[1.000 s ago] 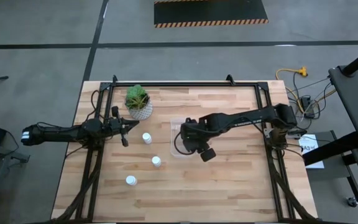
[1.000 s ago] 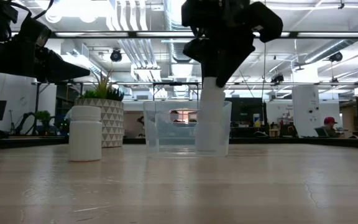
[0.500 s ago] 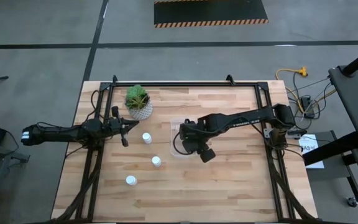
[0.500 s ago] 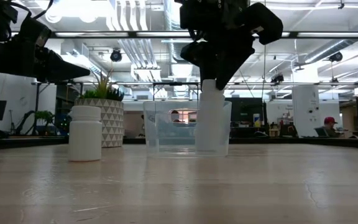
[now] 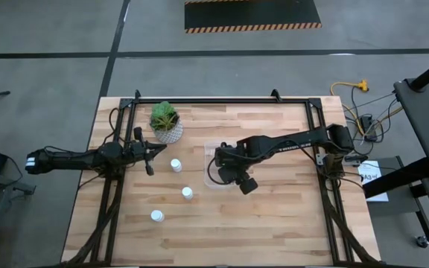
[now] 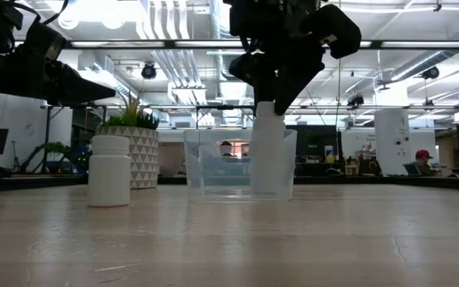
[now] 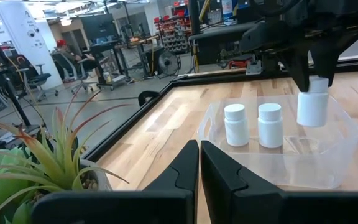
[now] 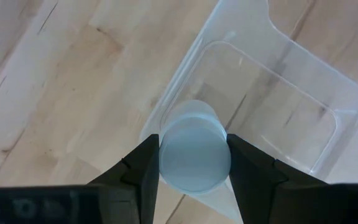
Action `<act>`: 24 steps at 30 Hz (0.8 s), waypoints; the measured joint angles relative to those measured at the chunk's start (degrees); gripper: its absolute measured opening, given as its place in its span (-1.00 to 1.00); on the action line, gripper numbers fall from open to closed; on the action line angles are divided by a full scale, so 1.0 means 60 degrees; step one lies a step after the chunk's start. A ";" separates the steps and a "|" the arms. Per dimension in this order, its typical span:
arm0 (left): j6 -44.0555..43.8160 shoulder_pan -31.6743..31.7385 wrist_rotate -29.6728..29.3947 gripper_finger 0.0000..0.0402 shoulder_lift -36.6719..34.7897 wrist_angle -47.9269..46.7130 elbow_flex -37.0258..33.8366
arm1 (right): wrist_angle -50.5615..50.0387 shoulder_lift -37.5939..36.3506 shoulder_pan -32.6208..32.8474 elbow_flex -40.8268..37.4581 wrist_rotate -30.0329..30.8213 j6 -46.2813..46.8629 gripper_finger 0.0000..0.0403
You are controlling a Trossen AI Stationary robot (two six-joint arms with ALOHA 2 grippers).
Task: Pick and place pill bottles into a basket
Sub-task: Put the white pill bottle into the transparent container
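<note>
My right gripper (image 5: 228,167) hangs over the clear basket (image 5: 216,165) at mid-table, shut on a white pill bottle (image 6: 268,151) whose lower part is down between the basket walls. Two more pill bottles (image 7: 235,124) (image 7: 270,124) stand on their bases inside the basket (image 7: 347,134). Three pill bottles (image 5: 176,164) (image 5: 188,193) (image 5: 156,216) stand upright on the table left of the basket. My left gripper (image 5: 152,155) waits shut and level at the left, beside the plant, touching nothing. My right gripper pinches the bottle's capped top end (image 8: 169,165) between its two fingers, one on each side. The fingers (image 7: 303,68) come from above, pointing steeply down. The bottle hangs upright below them inside the basket, its base still a few centimetres above the floor (image 7: 291,146) of it.
A green plant in a white patterned pot (image 5: 166,123) stands at the far left of the table, close to my left gripper. Black frame rails (image 5: 110,201) run along the table's sides. Bare wood (image 5: 274,223) lies near and right of the basket.
</note>
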 joint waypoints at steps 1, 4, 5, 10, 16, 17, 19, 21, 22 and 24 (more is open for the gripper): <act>0.0000 0.0000 0.0000 -1.00 0.0000 0.0002 0.0000 | -0.0003 0.0000 -0.0010 -0.0008 -0.0002 -0.0002 -0.29; 0.0004 -0.0001 0.0000 -1.00 0.0003 0.0001 0.0000 | 0.0039 0.0000 -0.0024 -0.0056 -0.0002 -0.0002 -0.29; 0.0004 -0.0003 0.0000 -1.00 0.0000 0.0001 0.0000 | 0.0075 0.0000 -0.0028 -0.0083 -0.0006 -0.0002 -0.29; 0.0003 -0.0003 0.0000 -1.00 0.0003 0.0003 0.0000 | 0.0289 0.0000 -0.0072 -0.0236 -0.0057 -0.0006 -0.29; 0.0000 0.0000 0.0000 -1.00 0.0007 0.0000 0.0000 | 0.0334 0.0000 -0.0129 -0.0259 -0.0057 -0.0006 -0.29; 0.0004 -0.0003 0.0000 -1.00 0.0007 0.0004 0.0000 | 0.0343 -0.0004 -0.0136 -0.0274 -0.0057 -0.0006 -0.29; 0.0001 0.0000 0.0000 -1.00 0.0007 0.0003 0.0000 | 0.0388 0.0075 -0.0153 -0.0308 -0.0058 -0.0006 -0.29; 0.0001 0.0000 0.0000 -1.00 0.0007 0.0000 0.0000 | 0.0361 0.0150 -0.0174 -0.0338 -0.0064 0.0037 -0.29; 0.0003 -0.0001 0.0000 -1.00 0.0007 0.0003 0.0000 | 0.0377 0.0250 -0.0177 -0.0348 -0.0065 0.0029 -0.29; 0.0004 -0.0001 0.0002 -1.00 0.0021 -0.0001 0.0000 | 0.0453 0.0400 -0.0184 -0.0334 -0.0079 -0.0054 -0.29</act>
